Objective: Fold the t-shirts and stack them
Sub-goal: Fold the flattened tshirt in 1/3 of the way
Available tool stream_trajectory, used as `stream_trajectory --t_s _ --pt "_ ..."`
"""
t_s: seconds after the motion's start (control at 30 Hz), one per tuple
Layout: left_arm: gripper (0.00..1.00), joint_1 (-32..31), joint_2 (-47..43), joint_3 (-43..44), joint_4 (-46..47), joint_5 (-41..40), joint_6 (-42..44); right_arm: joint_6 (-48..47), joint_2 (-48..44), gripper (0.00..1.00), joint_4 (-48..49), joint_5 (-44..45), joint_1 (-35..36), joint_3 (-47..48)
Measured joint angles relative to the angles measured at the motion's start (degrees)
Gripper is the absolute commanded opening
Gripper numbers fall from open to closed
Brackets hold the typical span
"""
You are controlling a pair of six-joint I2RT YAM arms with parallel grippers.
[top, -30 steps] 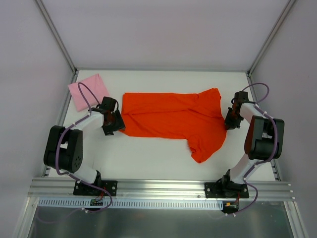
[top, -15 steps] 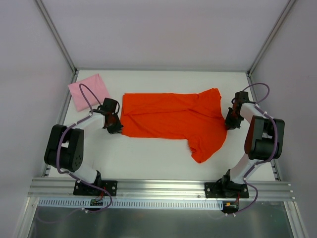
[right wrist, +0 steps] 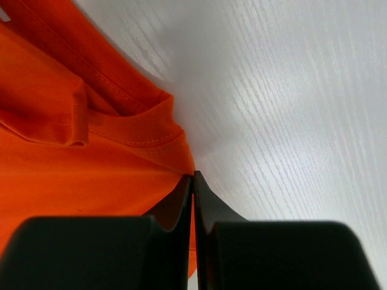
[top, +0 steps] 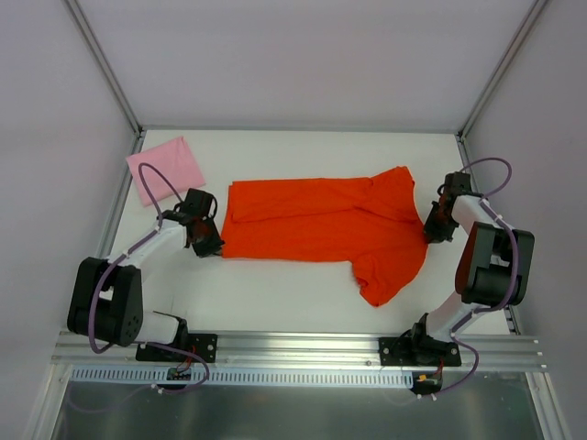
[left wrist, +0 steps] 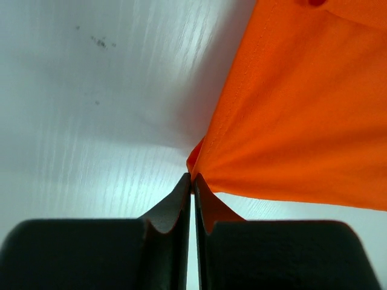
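Orange shirt (top: 321,218) is lying spread on the counter (top: 275,293), its long axis running 9 o'clock to 3 o'clock in the overhead view, with one sleeve (top: 385,275) trailing toward 5 o'clock. Pink shirt (top: 167,168) is sitting as a folded square at the 10 o'clock corner, apart from the orange one.

Left tool (left wrist: 191,181) is clenching the orange shirt's corner at its 9 o'clock end: fingers nearly meeting, cloth fanning out from the tips toward 1 o'clock in the wrist view. Right tool (right wrist: 193,180) is gripping the cloth edge at the 3 o'clock end, beside a stitched band that is looking like the collar, fingers pressed together likewise.

Judgement: each arm is holding its own end, so the shirt is lying straight between the two tools. The coming fold is turning on that axis, and both ends are needing to travel together across it or the cloth will skew.

Hard to make out: how much cloth is sitting between either pair of fingers, and whether the band along the 12 o'clock edge is a fold or only a crease
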Motion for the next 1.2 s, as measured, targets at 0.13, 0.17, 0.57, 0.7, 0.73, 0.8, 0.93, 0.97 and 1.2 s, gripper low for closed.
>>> stream_trajectory --t_s 0.13,0.17,0.57,0.7,0.73,0.8,0.93,0.97,1.2 --pt "0.0 0.0 -2.71 -2.23 -1.42 -0.02 -0.63 -0.02 -0.11 0.01 -0.35 0.02 0.0 -0.94" --pt "0.0 0.0 -2.97 -2.73 -1.44 -0.02 -0.68 -0.04 -0.11 0.02 -0.5 0.0 0.0 -1.07" --pt "0.6 0.02 -4.2 -4.13 -2.29 -0.31 -0.98 -1.14 -3.41 0.98 -3.93 -3.17 -0.04 -1.18" --pt "0.86 0.02 -7.23 -3.37 -3.78 -0.5 -0.76 -1.18 -10.97 0.97 -6.69 -6.47 -0.04 -0.68" --pt "0.92 0.02 -7.89 -2.93 -4.09 -0.7 -0.68 -1.03 -13.4 0.97 -7.3 -7.21 -0.04 -0.7" --pt "0.99 0.02 -8.83 -2.12 -4.24 -1.05 -0.52 -0.48 -18.51 0.97 -8.37 -8.79 -0.04 -1.2" --pt "0.99 0.02 -10.45 -1.64 -4.31 -1.73 -0.63 2.16 -30.38 0.98 -8.35 -11.85 0.37 -9.09" --pt "0.99 0.02 -10.82 -1.64 -4.44 -1.9 -0.68 3.13 -32.83 0.99 -8.81 -12.28 0.52 -11.98" --pt "0.99 0.02 -11.43 -1.64 -4.81 -3.37 -1.14 12.22 -44.13 0.95 -14.93 -14.01 5.92 -26.8"
